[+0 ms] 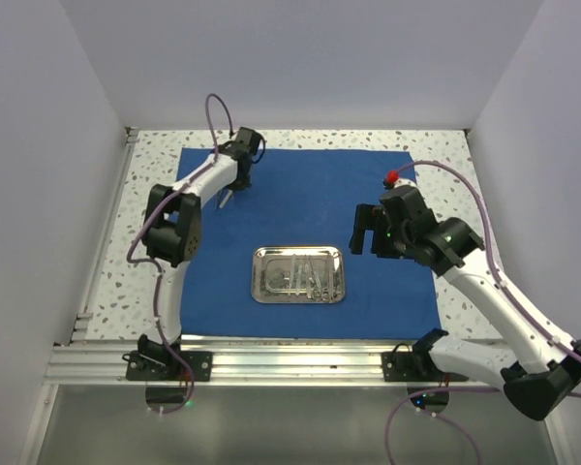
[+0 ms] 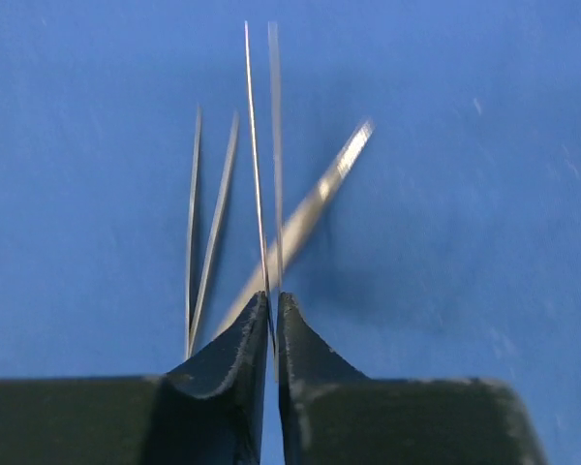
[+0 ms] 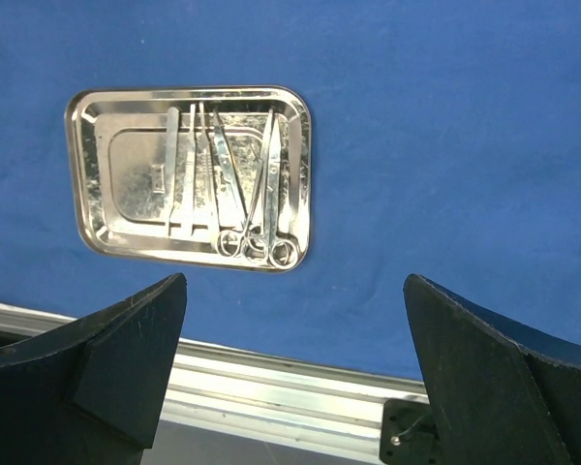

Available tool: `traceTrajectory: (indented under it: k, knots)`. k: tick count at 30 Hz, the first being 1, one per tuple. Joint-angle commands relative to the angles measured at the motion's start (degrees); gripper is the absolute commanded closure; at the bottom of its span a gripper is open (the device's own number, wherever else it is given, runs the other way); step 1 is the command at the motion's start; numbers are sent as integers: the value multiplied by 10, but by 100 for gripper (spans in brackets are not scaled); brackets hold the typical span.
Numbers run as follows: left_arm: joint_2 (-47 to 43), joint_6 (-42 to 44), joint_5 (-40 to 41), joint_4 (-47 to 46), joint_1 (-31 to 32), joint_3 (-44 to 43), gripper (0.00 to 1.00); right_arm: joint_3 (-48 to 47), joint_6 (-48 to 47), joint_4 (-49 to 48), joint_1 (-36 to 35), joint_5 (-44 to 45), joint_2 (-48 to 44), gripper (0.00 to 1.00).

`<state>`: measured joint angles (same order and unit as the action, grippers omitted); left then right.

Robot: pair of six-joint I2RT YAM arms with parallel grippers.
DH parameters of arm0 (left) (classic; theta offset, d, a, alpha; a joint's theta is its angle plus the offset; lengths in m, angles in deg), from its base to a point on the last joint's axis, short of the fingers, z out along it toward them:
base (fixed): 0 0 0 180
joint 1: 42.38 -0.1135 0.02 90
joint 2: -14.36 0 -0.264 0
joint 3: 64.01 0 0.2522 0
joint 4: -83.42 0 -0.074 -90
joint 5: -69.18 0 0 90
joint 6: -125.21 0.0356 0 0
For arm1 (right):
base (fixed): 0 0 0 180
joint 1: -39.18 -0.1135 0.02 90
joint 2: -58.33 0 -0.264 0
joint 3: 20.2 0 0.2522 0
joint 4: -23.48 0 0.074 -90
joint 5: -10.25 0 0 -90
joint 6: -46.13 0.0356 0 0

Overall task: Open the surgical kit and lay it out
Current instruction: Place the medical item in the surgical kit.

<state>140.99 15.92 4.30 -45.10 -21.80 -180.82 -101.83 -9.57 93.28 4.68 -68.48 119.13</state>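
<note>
Blue cloth (image 1: pixel 310 184) flat and fully open across the speckled table (image 1: pixel 443 145), far edge close to the white walls (image 1: pixel 290 58), near edge just short of the aluminium rail (image 1: pixel 290 360). On it, towards the front and about centre, the steel tray (image 1: pixel 255 276), rounded corners, well apart from both grippers. Inside, from the right wrist view, a row of thin silver tools (image 3: pixel 237 184) side by side: flat handles on the left, ring-handled ones on the right, rings towards the near rim.

Over by the far left corner of the cloth, the left gripper (image 1: pixel 231 188) pointing down, jaws pinched shut on thin tweezers (image 2: pixel 256 145), both blades running straight out from between the tips. Just beside them a second pair of tweezers (image 2: pixel 193 223) and a blurred silver handle (image 2: pixel 310 213) slanting right. Lower ends hidden behind the black fingers (image 2: pixel 223 387), so lying on the cloth or caught in the grip too: cannot tell.

And the right gripper (image 1: pixel 363 232) raised above the cloth just right of the tray, jaws wide apart, tray and rail framed between them. Purple cables (image 1: pixel 216 107) looping off both arms, a red knob (image 1: pixel 391 178) atop the right wrist.
</note>
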Motion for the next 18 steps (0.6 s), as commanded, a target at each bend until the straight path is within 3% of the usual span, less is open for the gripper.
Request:
traceTrajectory:
  k: [1,2,3,5,6,8,11,15,16,17,18]
  knots:
    - [26,30,11,3,-26,-76,88,11,16,-37,-3,-5,20,2]
    - [30,30,5,8,-29,-84,86,13,17,-44,-1,-7,24,2]
    - [33,30,5,15,-33,-93,77,14,18,-47,-3,-8,29,2]
    - [26,36,3,15,-33,-89,53,17,18,-57,-2,-12,42,2]
    - [10,37,-13,16,-33,-74,4,19,18,-60,-2,-12,47,2]
    - [-22,43,-41,-3,-29,-38,0,24,17,-70,-2,-19,58,2]
    - [-157,45,-52,-84,-7,89,0,31,17,-77,-3,-28,71,1]
    - [-234,-26,-264,-154,-14,218,1,46,9,-77,-2,-26,69,1]
    - [-239,-38,-281,-148,-14,224,6,50,5,-76,-2,-24,65,2]
    - [-247,-48,-296,-146,-12,231,20,55,4,-75,-2,-23,61,2]
    - [-282,-58,-273,-149,6,250,22,62,1,-73,-2,-21,50,2]
